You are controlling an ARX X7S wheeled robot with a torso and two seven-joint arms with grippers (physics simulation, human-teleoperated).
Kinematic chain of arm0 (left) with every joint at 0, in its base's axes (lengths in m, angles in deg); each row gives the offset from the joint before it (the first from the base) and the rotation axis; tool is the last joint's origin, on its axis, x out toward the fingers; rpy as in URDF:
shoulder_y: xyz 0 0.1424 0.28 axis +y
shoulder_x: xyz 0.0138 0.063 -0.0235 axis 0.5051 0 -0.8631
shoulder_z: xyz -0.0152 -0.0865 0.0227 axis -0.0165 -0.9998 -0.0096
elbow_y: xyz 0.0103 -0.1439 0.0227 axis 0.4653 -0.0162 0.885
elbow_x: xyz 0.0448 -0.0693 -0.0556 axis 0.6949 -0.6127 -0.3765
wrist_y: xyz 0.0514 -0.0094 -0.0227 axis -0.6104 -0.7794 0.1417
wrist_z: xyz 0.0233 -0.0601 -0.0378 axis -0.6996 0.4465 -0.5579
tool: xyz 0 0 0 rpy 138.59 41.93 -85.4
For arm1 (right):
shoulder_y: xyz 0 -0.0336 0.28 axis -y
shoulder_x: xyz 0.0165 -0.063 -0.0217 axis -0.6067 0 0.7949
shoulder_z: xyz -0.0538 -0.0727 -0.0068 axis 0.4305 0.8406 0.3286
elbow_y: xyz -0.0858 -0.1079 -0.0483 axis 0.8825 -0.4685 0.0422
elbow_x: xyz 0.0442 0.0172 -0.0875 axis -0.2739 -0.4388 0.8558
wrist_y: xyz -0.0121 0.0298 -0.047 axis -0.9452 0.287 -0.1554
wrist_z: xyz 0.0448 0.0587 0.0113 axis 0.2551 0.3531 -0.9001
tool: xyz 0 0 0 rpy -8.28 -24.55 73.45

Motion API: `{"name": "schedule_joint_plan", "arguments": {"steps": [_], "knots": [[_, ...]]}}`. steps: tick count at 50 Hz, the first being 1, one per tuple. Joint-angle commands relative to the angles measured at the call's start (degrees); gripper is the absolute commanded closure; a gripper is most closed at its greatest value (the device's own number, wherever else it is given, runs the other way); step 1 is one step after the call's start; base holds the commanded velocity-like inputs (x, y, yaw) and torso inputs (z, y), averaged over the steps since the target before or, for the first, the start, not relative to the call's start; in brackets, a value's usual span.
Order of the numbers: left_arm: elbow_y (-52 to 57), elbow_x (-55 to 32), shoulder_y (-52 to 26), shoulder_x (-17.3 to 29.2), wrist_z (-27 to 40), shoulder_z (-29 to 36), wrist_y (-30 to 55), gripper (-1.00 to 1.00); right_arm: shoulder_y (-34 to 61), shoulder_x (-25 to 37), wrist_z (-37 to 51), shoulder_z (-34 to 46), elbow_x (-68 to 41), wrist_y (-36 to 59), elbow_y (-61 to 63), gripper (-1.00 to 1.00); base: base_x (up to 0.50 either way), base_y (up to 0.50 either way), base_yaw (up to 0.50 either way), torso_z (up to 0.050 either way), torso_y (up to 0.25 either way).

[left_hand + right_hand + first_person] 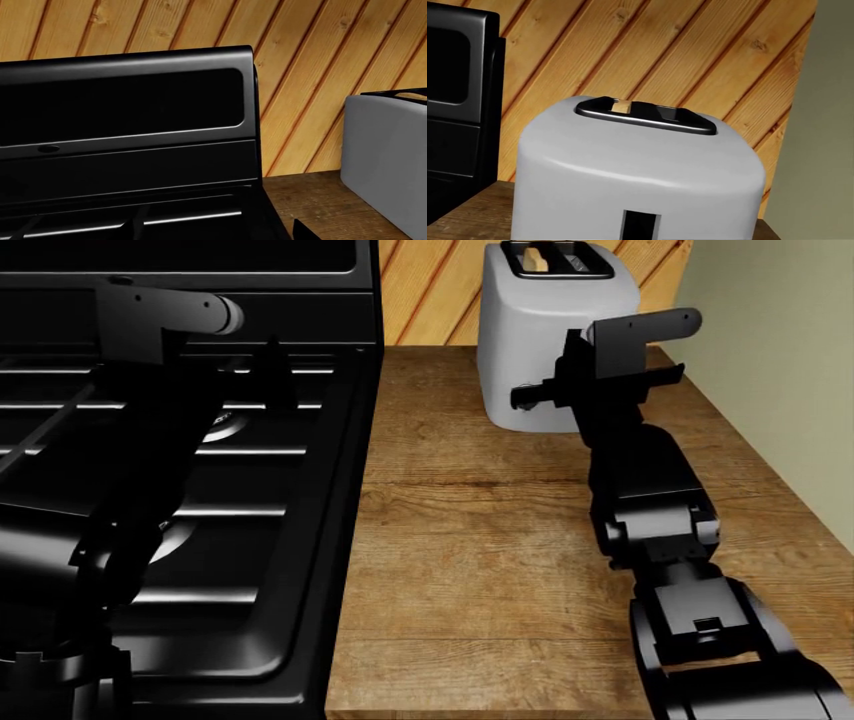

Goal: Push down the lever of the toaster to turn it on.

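Note:
The light grey toaster [534,335] stands at the back of the wooden counter with bread in a top slot. It fills the right wrist view [640,170], where the top of its black lever slot [640,226] shows at the frame's edge. The lever tab itself is out of view there and hidden behind my right arm in the head view. My right gripper [550,392] is right in front of the toaster's near face; I cannot see how its jaws stand. My left gripper [274,365] hovers over the stove, open and empty, with both fingertips [305,233] showing.
A black stove [187,460] with grates fills the left side, its back panel [127,125] close to my left wrist. The toaster's side [387,165] shows to its right. A wood-plank wall [427,290] is behind and a pale wall [774,330] is to the right.

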Motion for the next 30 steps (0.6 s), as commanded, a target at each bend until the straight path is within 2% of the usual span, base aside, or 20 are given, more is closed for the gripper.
{"name": "schedule_joint_plan", "arguments": {"steps": [1, 14, 30], "knots": [[0.15, -0.20, 0.03, -0.04, 0.02, 0.25, -0.05, -1.00, -2.45, -0.94, -0.99, 0.57, -1.49, -2.01, -16.38, 1.00, 0.02, 0.00, 0.00, 0.000, 0.000], [0.29, -0.43, 0.06, 0.00, 0.14, 0.44, 0.02, -1.00, -3.65, -0.99, -1.08, 0.17, -1.24, -1.65, -15.78, 1.00, 0.01, 0.00, 0.00, -0.001, 0.000], [0.00, -0.61, 0.49, -0.07, 0.20, 0.67, -0.44, -1.00, -6.64, 0.26, -0.25, 0.34, -1.80, 3.40, -7.83, 1.00, 0.00, 0.00, 0.00, -0.001, 0.000]]}}
